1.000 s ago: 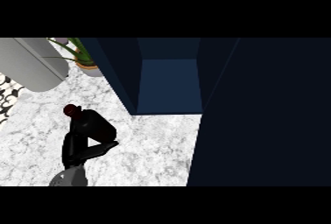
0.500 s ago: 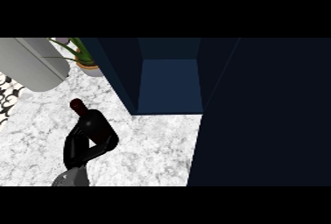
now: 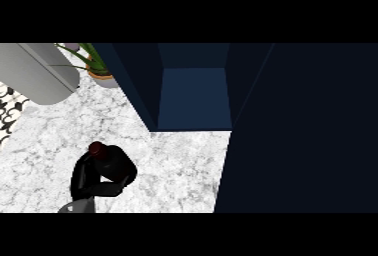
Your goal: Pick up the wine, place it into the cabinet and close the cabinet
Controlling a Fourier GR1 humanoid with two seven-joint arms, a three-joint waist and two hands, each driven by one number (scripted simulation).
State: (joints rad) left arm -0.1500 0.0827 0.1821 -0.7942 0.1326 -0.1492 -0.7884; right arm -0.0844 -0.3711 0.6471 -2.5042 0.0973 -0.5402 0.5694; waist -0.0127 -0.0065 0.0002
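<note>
Left hand [image 3: 102, 175] is curled round the wine [image 3: 97, 148] near the desk's [image 3: 177, 170] front-left area; the dark red top and much of the black body show above the fingers. I can't see the right hand. Cabinet [image 3: 193, 97] stands open toward the back edge, well apart. I'd guess glass: heavy, stiff, slippery, breakable. I'd grip the body, not the neck, and keep it upright.

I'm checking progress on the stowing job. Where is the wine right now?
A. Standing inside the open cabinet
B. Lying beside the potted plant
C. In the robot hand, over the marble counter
C: the left robot hand curls round the wine above the counter, short of the open cabinet.
</note>
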